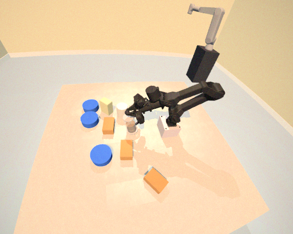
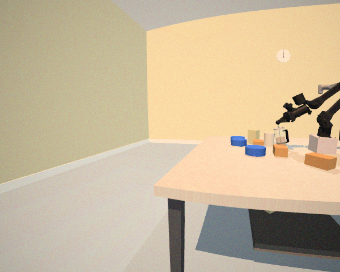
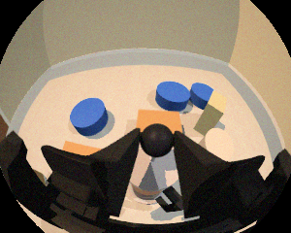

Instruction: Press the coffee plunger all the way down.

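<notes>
The glass coffee press stands upright on the table, its dark handle to one side. My gripper comes in from above and is shut on the round dark plunger knob. In the exterior view the knob sits only a short way above the press's lid, with a short piece of rod showing. The two fingers frame the knob in the wrist view.
Close to the press are a white cylinder, a pale yellow block, orange blocks and blue discs. The arm's white base box stands to the right.
</notes>
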{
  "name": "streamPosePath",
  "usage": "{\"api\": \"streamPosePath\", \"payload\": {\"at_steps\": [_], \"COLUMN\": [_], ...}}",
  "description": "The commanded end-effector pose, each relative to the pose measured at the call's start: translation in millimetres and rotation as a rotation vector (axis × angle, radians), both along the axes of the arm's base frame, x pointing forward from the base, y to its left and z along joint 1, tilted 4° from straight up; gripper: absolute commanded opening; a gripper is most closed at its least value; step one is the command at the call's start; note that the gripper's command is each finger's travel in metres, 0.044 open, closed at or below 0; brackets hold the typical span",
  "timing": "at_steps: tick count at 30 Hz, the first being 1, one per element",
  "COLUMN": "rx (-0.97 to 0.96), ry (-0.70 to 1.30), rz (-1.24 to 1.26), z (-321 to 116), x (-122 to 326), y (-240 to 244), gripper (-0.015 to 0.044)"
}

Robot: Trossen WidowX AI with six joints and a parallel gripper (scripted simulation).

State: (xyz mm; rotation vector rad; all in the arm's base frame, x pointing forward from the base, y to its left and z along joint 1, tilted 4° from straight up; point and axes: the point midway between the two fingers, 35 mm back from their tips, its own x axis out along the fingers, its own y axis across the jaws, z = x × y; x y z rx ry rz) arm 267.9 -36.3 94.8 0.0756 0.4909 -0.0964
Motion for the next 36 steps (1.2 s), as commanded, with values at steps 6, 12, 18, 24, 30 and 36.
{"api": "streamPosePath", "payload": {"at_steps": [6,12,18,24,30,36], "rx": [0.012,0.012,0.012,0.012,0.004,0.004], "ry": [0.037,0.037,0.037,0.037,0.022,0.022], "rz": [-0.002,-0.002,-0.002,-0.002,0.000,0.000], "z": [-9.3,-8.6,-8.5,-8.5,-4.4,-4.4], "x": [1.5,3.3,4.8,5.9,6.0,6.0], "y": [0.3,0.0,-0.2,-0.4,-0.6,-0.6], "gripper": [0.0124,0.0124,0.0124,0.0124,0.0124,0.0176]}}
